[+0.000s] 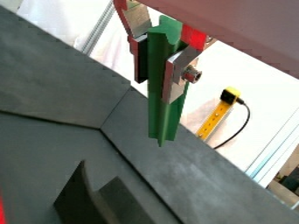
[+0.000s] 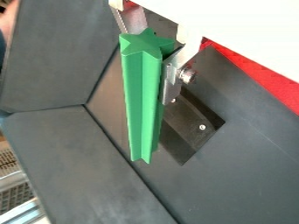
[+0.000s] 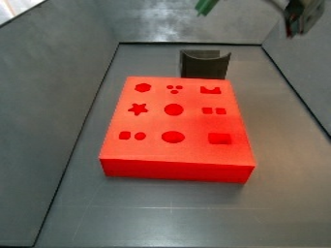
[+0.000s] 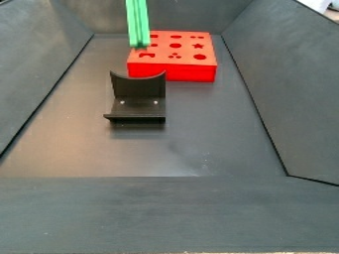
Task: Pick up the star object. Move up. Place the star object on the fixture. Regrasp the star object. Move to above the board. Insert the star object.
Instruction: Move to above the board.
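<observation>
In both wrist views the pincer (image 1: 160, 54) (image 2: 167, 63) is clamped on the star object (image 1: 163, 83) (image 2: 142, 96), its silver finger plates pressed against the upper part of the green peg. The peg hangs slanted from the grip, its free lower end in the air above the dark floor. In a wrist view the star-shaped end face (image 2: 145, 42) shows plainly at the held end, and the red edge of the board (image 2: 251, 66) runs behind it.

In a side view, the fixture (image 4: 137, 96) stands nearest on the dark tabletop (image 4: 185, 139), bare, with its notched upright facing the camera. Above it, the peg (image 4: 137, 22) hangs high, its lower end in line with the near left part of the board (image 4: 175, 55), whose star, round and square holes lie open. The pincer itself is out of this picture.

In a side view from the opposite end, the board (image 3: 177, 121) lies nearest, the fixture (image 3: 204, 64) just behind it, and only a green tip of the peg (image 3: 206, 6) shows at the upper edge.
</observation>
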You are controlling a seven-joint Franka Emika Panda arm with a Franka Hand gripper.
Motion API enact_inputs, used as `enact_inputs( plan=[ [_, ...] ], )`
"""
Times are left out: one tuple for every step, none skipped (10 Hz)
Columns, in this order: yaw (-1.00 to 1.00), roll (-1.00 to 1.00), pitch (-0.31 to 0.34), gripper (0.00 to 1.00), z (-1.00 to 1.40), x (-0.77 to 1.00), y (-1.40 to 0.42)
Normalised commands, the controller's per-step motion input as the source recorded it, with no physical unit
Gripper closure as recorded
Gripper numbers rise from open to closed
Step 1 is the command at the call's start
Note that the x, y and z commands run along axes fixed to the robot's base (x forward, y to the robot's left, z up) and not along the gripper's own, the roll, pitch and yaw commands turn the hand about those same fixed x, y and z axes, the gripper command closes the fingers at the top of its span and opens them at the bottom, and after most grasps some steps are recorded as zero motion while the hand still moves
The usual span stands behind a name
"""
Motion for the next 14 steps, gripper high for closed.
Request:
enact_inputs(
  plan=[
    [0.05, -0.03, 0.059, 1.0, 1.0, 0.0, -0.09],
    [0.04, -0.03, 0.073, 1.0, 1.0, 0.01, -0.08],
    [0.04, -0.03, 0.085, 1.0, 1.0, 0.01, -0.08],
    [0.04, -0.03, 0.095, 1.0, 1.0, 0.01, -0.07],
    [0.05, -0.04, 0.112, 1.0, 1.0, 0.02, -0.07],
    [0.05, -0.04, 0.121, 1.0, 0.89, 0.02, -0.06],
    [0.07, -0.05, 0.127, 1.0, 0.63, 0.02, -0.03],
    [0.08, -0.05, 0.123, 1.0, 0.46, 0.02, -0.03],
    [0.09, -0.05, 0.118, 1.0, 0.3, 0.01, -0.02],
    [-0.1, -1.0, -0.053, 1.0, 0.1, -0.79, -1.0],
    [-0.1, -1.0, -0.07, 1.0, 0.1, -0.8, -1.0],
    [-0.1, -1.0, -0.085, 1.0, 0.11, -0.88, -1.0],
    [-0.1, -1.0, -0.094, 1.0, 0.08, -0.93, -1.0],
    [-0.1, -1.0, -0.104, 1.0, 0.1, -0.98, -1.0]
  ],
)
